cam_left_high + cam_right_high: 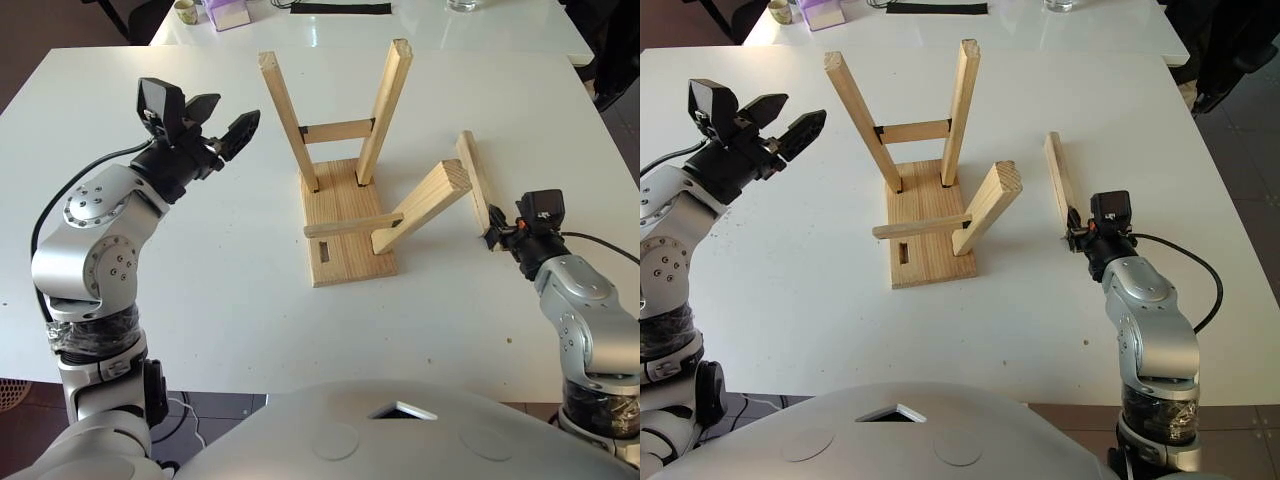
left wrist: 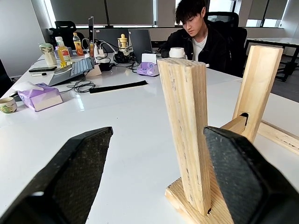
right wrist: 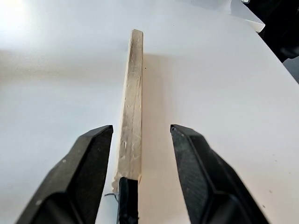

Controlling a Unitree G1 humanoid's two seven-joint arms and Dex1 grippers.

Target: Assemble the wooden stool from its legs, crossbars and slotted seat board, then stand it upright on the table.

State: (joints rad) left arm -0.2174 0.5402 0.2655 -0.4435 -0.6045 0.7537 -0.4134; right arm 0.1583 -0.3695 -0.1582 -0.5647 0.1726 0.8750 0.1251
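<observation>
Seat board (image 1: pixel 355 258) lies flat on white surface (image 1: pixel 200 280), head view. Two upright legs (image 1: pixel 385 110) stand in it, crossbar (image 1: pixel 340 130) between them; third leg (image 1: pixel 425 205) leans over its right edge; loose leg (image 1: pixel 475 180) lies right of it. Left hand (image 1: pixel 235 112) is raised left of the board, fingers apart.
Left wrist view: one upright leg sits beyond the spread pads (image 2: pixel 70 177).
Right wrist view: right hand (image 3: pixel 141 130) is open, straddling the loose leg's end, with a gap on either side.

Pale grained wooden stool (image 1: pixel 345 205), plain white table (image 1: pixel 200 300)
</observation>
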